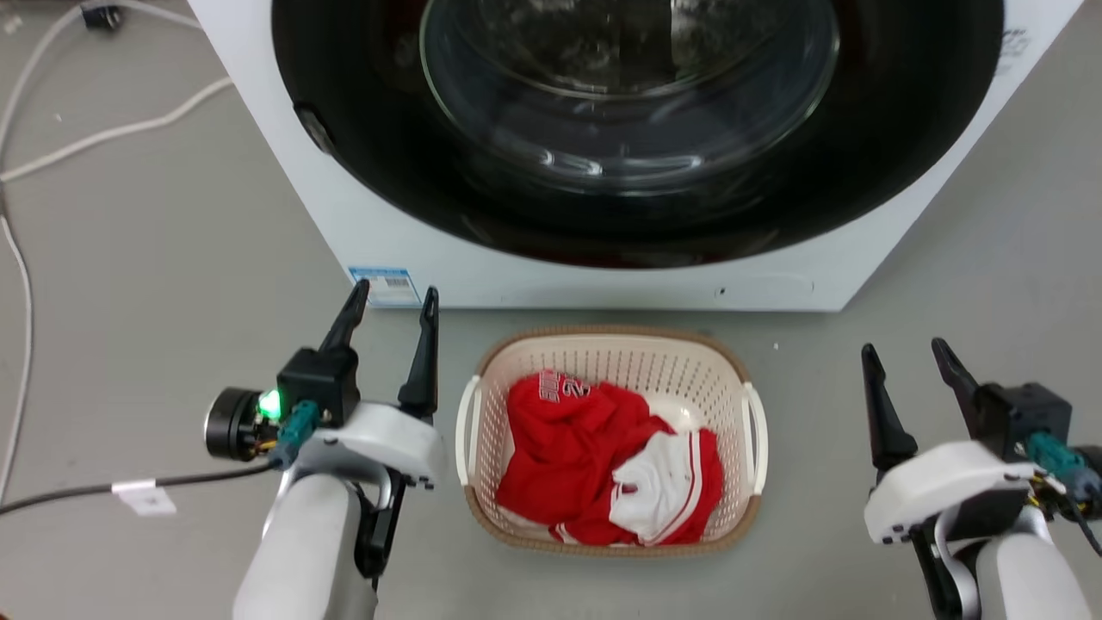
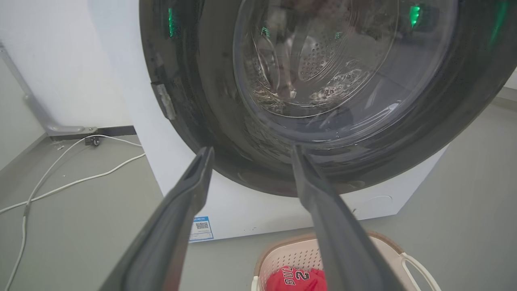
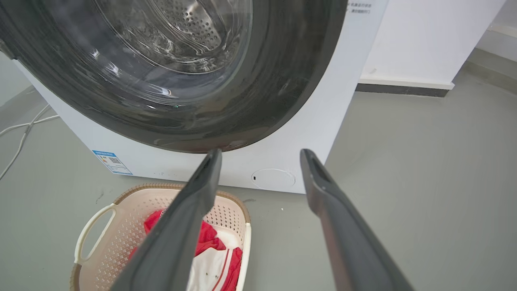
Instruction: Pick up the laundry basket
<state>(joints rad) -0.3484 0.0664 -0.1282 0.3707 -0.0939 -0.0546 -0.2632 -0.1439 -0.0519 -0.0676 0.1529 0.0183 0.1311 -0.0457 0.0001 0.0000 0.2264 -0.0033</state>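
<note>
Laundry basket [image 1: 609, 357] holding red clothes [image 1: 575, 439] sits before a washing machine [image 1: 482, 275], between spread-jawed left gripper [image 1: 393, 300] and right gripper [image 1: 904, 351].

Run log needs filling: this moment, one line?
left gripper: open, beside basket | right gripper: open, apart from basket | basket: on floor, holds red clothes

Head camera looks steeply down from above and behind both arms: the laundry basket [image 1: 603, 353] sits between the left gripper [image 1: 396, 289] and right gripper [image 1: 903, 346], the washing machine [image 1: 560, 284] just past their tips. Each wrist camera rides low behind its own gripper, facing the machine's front at close range, basket at the bottom edge. All three views share basket and machine front.
</note>
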